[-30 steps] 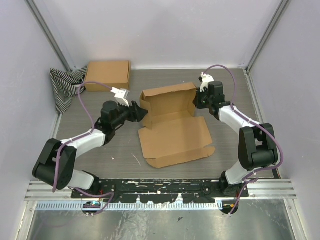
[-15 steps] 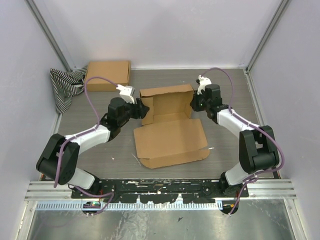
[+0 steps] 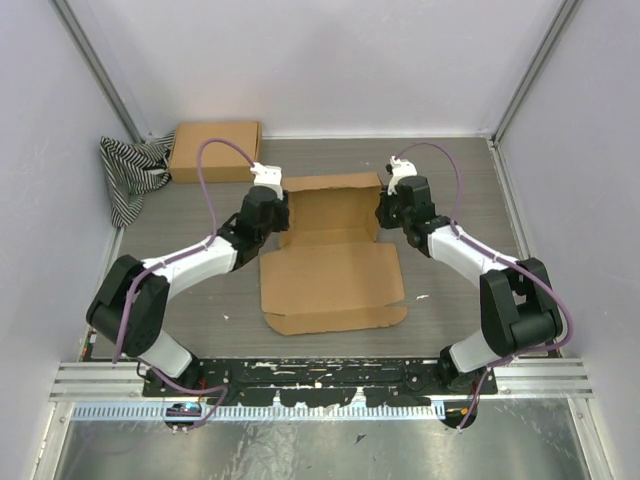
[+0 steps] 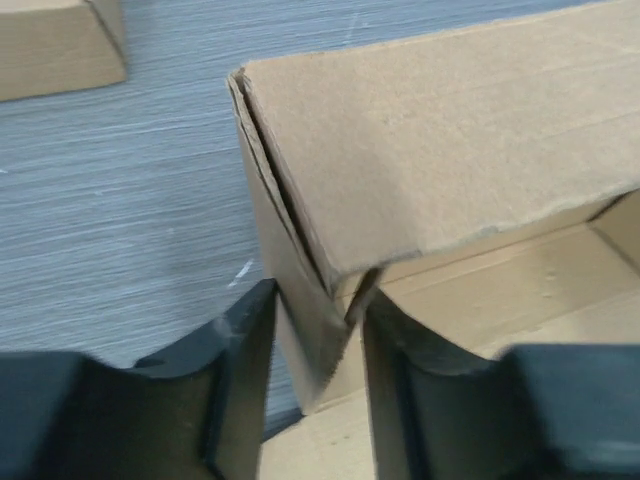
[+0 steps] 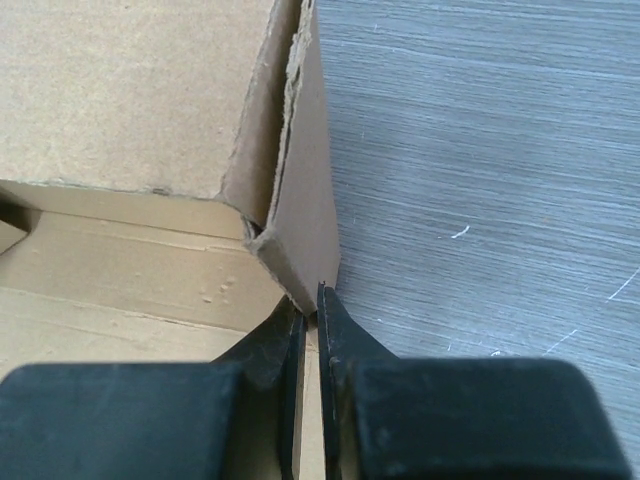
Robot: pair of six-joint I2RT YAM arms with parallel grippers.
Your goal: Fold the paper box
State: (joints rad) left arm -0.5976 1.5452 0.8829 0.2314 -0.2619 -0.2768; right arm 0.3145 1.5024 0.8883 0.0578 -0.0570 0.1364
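**Worries about the side walls on this box fold**

Closest to the arm bases, the paper box (image 3: 330,260) has its big lid panel (image 3: 332,290) lying flat on the tabletop (image 3: 450,180), about mid-table. The tray part just behind it is half raised.

The left end effector (image 4: 318,340) sits partway open, straddling the left wall near its back corner. There's card between the fingers, but I wouldn't call it clamped. The right end effector (image 5: 310,330) is almost fully closed and, as far as I can tell, pinching just the bottom tip of the right wall.

What could go wrong, imo:
- **Right pinch:** it has hardly any card in it, so a small tug could let the wall pop free and flop outward.
- **Left corner:** the layers gape there, so a squeeze might catch only one or crease it crooked.
- **Lid:** nothing pins it, so uneven pushing could skate the whole sheet.

Hard to see: from overhead, both wrists cover the very corners they're working on. The wrist views are cropped tight, so I can't tell if any tab sits in a slit.

Way back left, a second cardboard box (image 3: 215,150) and a striped cloth (image 3: 125,175) sit well apart from all this.
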